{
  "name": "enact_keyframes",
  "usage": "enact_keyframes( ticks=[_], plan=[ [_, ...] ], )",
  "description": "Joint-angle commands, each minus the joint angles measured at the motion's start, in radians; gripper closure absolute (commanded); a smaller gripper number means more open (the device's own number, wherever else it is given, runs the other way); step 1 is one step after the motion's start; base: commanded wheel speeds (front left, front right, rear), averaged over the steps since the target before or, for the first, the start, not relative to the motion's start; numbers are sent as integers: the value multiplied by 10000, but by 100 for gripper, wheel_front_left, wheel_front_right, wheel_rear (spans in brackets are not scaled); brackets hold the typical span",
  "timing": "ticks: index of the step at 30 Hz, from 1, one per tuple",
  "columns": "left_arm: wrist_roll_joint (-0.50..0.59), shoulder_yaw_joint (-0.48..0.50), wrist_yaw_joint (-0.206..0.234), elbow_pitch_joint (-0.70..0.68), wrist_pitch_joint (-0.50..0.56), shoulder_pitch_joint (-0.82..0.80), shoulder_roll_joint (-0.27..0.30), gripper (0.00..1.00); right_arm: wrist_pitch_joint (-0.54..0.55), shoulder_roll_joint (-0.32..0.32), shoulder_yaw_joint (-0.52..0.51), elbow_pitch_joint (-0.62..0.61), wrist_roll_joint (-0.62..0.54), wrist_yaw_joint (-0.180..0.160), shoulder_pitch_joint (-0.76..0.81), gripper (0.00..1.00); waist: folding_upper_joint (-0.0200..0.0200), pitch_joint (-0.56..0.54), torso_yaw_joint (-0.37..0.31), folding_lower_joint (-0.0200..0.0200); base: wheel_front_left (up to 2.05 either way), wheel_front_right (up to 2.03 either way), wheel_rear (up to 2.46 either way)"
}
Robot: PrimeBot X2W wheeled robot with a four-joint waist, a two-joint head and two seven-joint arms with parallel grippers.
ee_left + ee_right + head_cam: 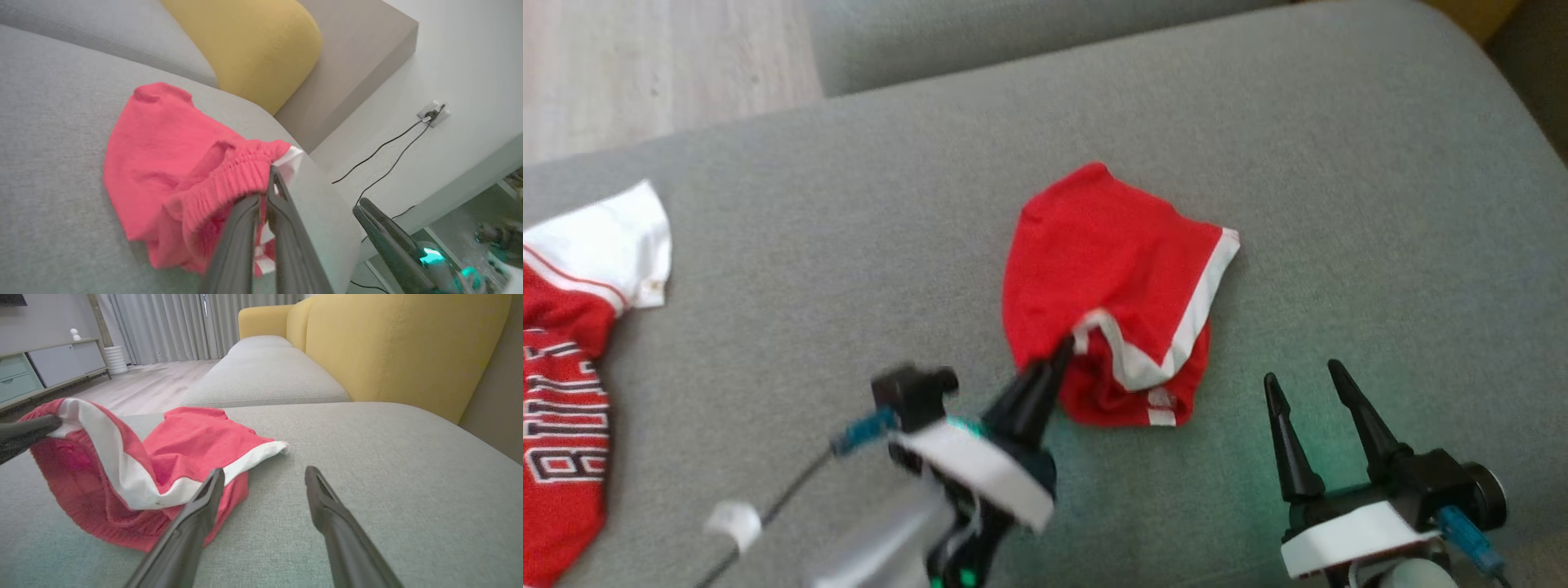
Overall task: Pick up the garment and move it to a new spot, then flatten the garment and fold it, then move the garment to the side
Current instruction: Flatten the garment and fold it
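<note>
The garment (1111,278) is a pair of red shorts with white trim, crumpled in the middle of the grey sofa seat (1339,204). My left gripper (1063,347) is shut on its elastic waistband at the near edge, lifting that edge slightly. From the left wrist, the gathered waistband (229,179) sits pinched between the closed fingers (286,212). My right gripper (1303,380) stands open to the right of the garment, above the seat, holding nothing. In the right wrist view the garment (179,449) lies just left of the open right gripper (264,474).
A red and white jersey (572,351) with black lettering lies at the seat's left edge. Yellow cushions (392,347) back the sofa. Wooden floor (645,57) lies beyond the seat. A wall socket with cables (431,114) is off the sofa's end.
</note>
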Motion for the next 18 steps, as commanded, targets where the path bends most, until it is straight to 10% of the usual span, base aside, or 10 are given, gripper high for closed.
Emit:
enact_keyframes(
  ticks=[1, 6, 8, 9, 10, 18],
  plan=[
    [-113, 235, 14, -136, -73, -735, -7, 100, -36, -64, 231, -309, -10, 67, -429, 0, 0, 211, -104, 0, 0, 0, 0],
    [-851, -323, 14, 679, -170, -1461, -122, 99, -36, -64, 184, -309, -37, 67, -512, 0, 0, 435, -140, 0, 0, 0, 0],
    [-803, -553, 14, 809, -203, -1536, -103, 51, -36, -64, 109, -309, -34, 67, -489, 0, 0, 435, -72, 0, 0, 0, 0],
    [-760, -670, 14, 859, -212, -1536, -104, 11, -36, -64, 90, -297, -29, 67, -469, 0, 0, 415, -26, 0, 0, 0, 0],
    [-726, -706, 14, 866, -217, -1511, -124, 0, -36, -64, 87, -285, -22, 67, -457, 0, 0, 390, 21, 0, 0, 0, 0],
    [-416, -502, 14, 641, -225, -900, -392, 0, -36, -64, 251, -206, 70, 67, -474, 0, 0, 125, 163, 0, 0, 0, 0]
  ],
)
